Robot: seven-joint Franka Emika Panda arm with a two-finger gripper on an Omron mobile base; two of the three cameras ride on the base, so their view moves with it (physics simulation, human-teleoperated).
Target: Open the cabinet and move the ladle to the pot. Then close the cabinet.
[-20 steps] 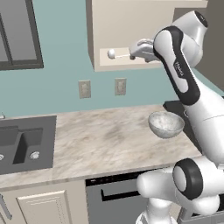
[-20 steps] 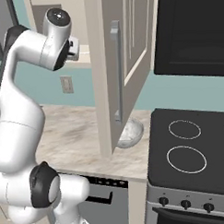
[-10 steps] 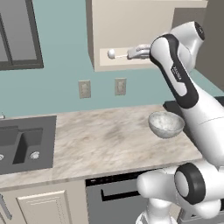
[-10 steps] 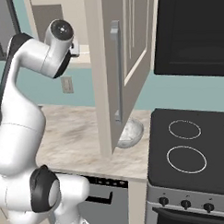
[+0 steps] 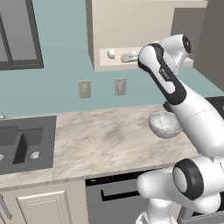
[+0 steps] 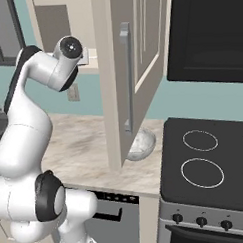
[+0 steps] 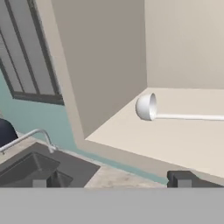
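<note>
Ladle point(image 7: 148, 107) lies lengthwise along the cabinet point(image 7: 100, 65) shelf, scoop toward its left wall, beyond the gripper point(image 7: 111, 179), whose jaws stand released, empty.

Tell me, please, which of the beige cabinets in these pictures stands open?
The upper wall cabinet, its door swung out, with the ladle on its shelf; the lower cabinet is shut.

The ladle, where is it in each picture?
Left base view: the ladle lies on the open cabinet's bottom shelf, upper middle, scoop to the left.
Right base view: I cannot make it out; the arm and the cabinet door stand in front of the shelf.
Hand view: the ladle lies right of centre on the shelf, handle running off right.
Shared landmark: the cabinet.
</note>
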